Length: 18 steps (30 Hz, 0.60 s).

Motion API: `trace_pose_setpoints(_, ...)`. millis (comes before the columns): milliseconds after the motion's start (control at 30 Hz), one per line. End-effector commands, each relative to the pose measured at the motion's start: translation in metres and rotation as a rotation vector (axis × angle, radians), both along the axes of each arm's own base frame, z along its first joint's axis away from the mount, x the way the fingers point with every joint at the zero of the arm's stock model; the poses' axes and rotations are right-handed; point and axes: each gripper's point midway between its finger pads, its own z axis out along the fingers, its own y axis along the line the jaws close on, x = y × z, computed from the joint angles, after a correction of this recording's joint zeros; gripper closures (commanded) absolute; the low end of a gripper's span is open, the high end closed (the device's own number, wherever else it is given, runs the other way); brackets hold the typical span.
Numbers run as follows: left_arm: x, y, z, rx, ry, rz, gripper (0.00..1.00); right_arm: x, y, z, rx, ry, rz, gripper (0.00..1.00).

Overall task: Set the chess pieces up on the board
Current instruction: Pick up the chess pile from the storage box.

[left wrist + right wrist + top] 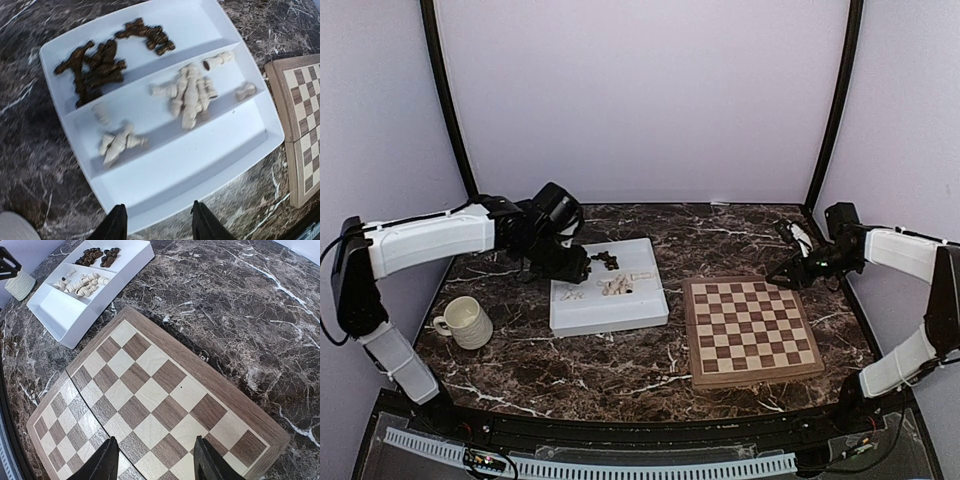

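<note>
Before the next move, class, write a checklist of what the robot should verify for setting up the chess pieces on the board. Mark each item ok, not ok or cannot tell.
1. Left tool open and empty: ok.
2. Left tool over the white tray: ok, it hangs above the tray's near edge.
3. Pieces sorted by colour: ok. The dark pieces are in the far compartment and the cream pieces in the middle one.
4. Pieces upright for an easy grasp: not ok, they lie tumbled in heaps.
5. Board free of pieces: ok, every visible square is bare.
6. Right tool open and away from the tray: ok, it hangs above the board.
</note>
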Motion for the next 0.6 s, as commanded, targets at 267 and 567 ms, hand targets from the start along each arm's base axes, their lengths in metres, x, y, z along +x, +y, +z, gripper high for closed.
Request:
trace_pose_setpoints(267, 0.073, -0.083, -0.046, 0.072, 0.050, -0.201, 0.48, 0.003, 0.003, -0.001, 0.008, -0.004, 0.021, 0.47)
trace_pose_setpoints(567, 0.087, -0.089, -0.071, 0.124, 0.101, -0.219, 0.51, 0.005, 0.003, -0.009, 0.005, 0.024, 0.028, 0.47)
